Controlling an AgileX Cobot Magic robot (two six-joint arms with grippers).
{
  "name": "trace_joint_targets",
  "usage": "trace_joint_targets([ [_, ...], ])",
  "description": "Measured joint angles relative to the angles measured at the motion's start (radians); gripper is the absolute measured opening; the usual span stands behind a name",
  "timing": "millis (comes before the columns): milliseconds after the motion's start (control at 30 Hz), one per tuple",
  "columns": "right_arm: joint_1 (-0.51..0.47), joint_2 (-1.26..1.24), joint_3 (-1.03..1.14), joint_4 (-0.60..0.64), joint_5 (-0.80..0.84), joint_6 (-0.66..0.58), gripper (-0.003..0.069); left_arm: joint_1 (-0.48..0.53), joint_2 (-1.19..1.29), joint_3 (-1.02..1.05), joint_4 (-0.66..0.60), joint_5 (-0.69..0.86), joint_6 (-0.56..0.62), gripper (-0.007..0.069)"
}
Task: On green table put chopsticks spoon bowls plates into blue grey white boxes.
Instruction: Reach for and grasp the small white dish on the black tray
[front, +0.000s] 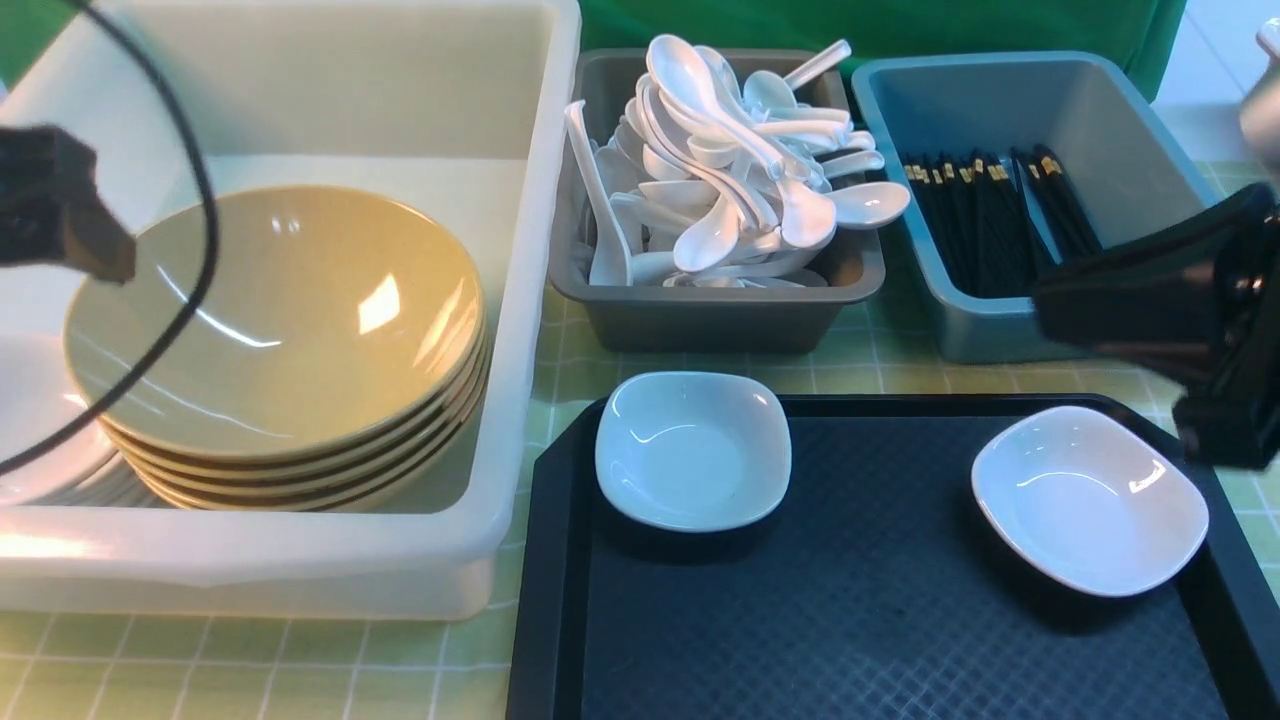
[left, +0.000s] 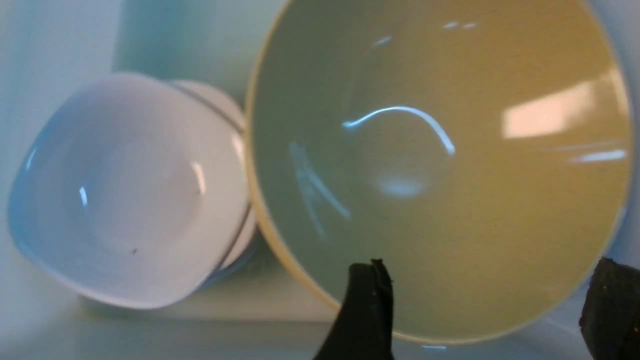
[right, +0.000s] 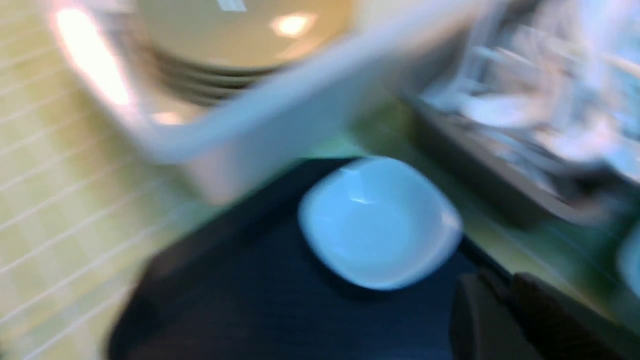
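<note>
Motion smears the right wrist view, but the right gripper (front: 1060, 300) is nearly closed; the left gripper (left: 490, 270), half cut off in front, hangs with fingers (left: 367, 305) spread wide and empty over the left rim of the stacked bowls (front: 275, 330) in the white box (front: 530, 300); stacked plates (left: 125, 190) beside them are mostly hidden; two more plates sit on the black tray (front: 880, 620), one (front: 692, 450) at its far left corner, one (front: 1090, 500) at its right edge near the right gripper; chopsticks (front: 990, 215) lie in the blue box (front: 1000, 330), long axis near to far, gold bands farthest; spoons (front: 720, 170) heap the grey box (front: 700, 320).
</note>
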Motion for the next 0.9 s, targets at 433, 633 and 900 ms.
trace_joint_targets([
  [433,0.000,-0.038,0.044,-0.088,0.075,0.219,0.0102,-0.319,-0.160,0.150,-0.344,0.006,0.046,0.0012],
  [633,0.000,0.084,0.138,0.086,0.085,0.248,0.0160,-0.390,-0.153,0.180,-0.391,-0.039,0.117,-0.0001],
  [900,0.000,0.427,0.140,0.529,-0.115,-0.024,0.0388,-0.393,-0.154,0.180,-0.338,-0.044,0.133,-0.0001],
])
